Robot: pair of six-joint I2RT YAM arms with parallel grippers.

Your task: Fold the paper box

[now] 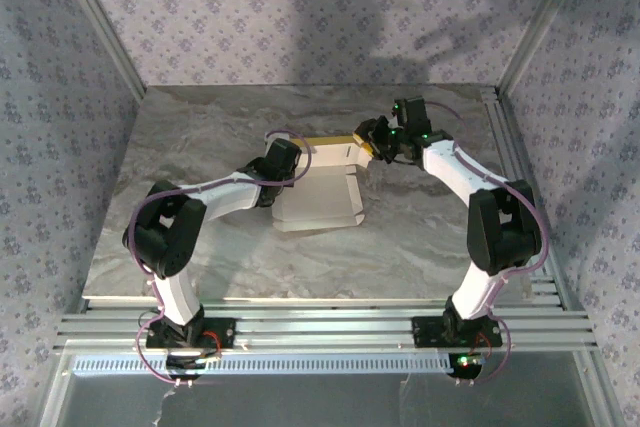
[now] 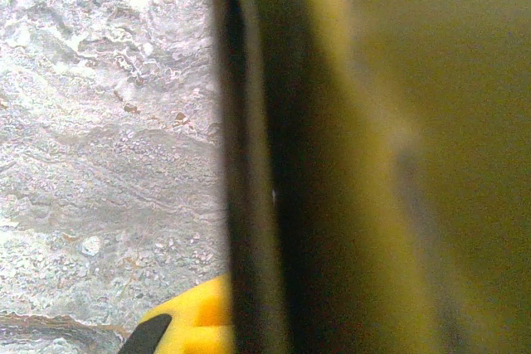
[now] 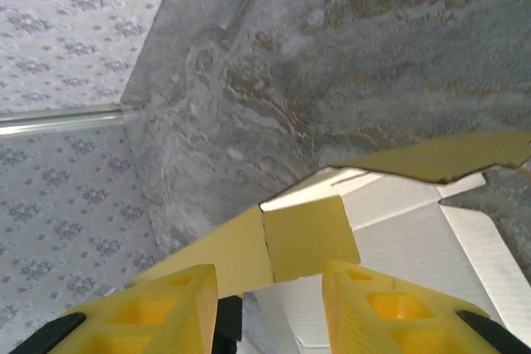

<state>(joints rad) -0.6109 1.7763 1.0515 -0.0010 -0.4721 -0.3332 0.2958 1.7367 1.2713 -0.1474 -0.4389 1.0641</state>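
The paper box (image 1: 320, 197) lies partly folded mid-table, with a white panel facing me and a yellow strip along its far edge. My left gripper (image 1: 288, 160) is at the box's left side, shut on the cardboard. In the left wrist view that yellow card (image 2: 398, 163) is blurred and right against the lens, beside one yellow finger (image 2: 187, 321). My right gripper (image 1: 372, 142) is at the box's far right corner. It is open (image 3: 267, 288), and a yellow flap (image 3: 307, 238) stands between its fingertips without being pinched. White panels (image 3: 415, 230) lie beyond.
The marble tabletop (image 1: 200, 147) has free room to the left, the right and the front of the box. Patterned walls (image 1: 300, 7) with metal posts enclose three sides. Aluminium rails (image 1: 320, 327) run along the near edge by the arm bases.
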